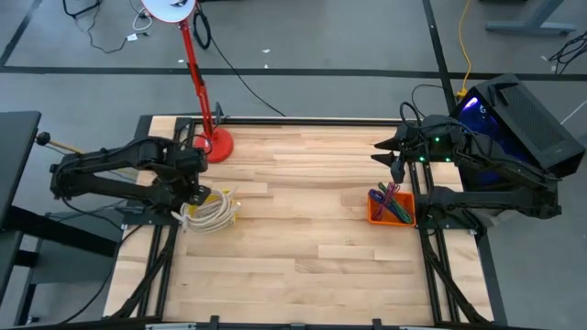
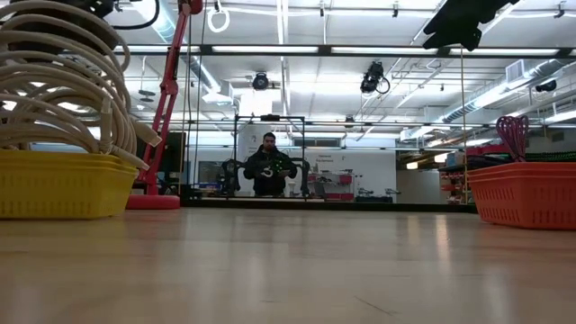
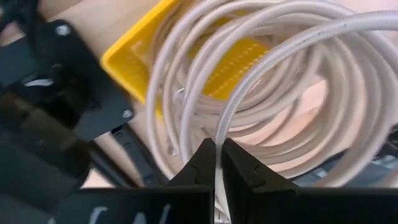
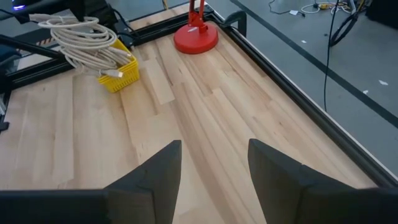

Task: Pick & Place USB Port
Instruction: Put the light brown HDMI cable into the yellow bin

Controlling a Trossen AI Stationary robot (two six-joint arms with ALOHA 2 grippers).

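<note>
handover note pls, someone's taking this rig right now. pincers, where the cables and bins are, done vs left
Left pincer: shut on a strand of the white cable coil, over the yellow bin at the table's left edge.
Right pincer: open, holding nothing, waiting high at the right edge beyond the orange bin.
White coil is still piled in and over the yellow bin. The orange bin holds a few coloured cables.
Red lamp base stands at the far left of the table.
Done: left grasp on one cable.
Left: let go of it at the yellow bin.
</note>
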